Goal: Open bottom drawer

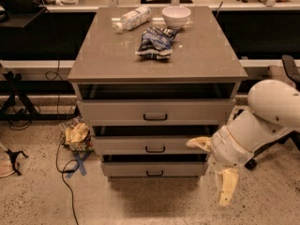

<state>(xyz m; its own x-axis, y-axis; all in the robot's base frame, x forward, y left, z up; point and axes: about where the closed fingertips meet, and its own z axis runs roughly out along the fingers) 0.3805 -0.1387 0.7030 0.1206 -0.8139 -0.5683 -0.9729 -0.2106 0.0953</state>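
The bottom drawer (126, 168) is the lowest, narrowest grey-beige front of the cabinet, with a small black bar handle (154, 173). It sits nearly flush, with a dark gap above it. My gripper (213, 165) hangs at the cabinet's lower right corner, just right of the bottom drawer's front. It is open, its cream fingers spread wide: one finger (198, 143) overlaps the middle drawer's right end, the other (227, 186) points down toward the floor. It holds nothing.
The middle drawer (126, 145) and top drawer (117, 112) stand above. On the cabinet top lie a plastic bottle (132, 18), a white bowl (176, 17) and a chip bag (154, 41). A crumpled bag (77, 136) and cable (63, 172) lie on the floor at left.
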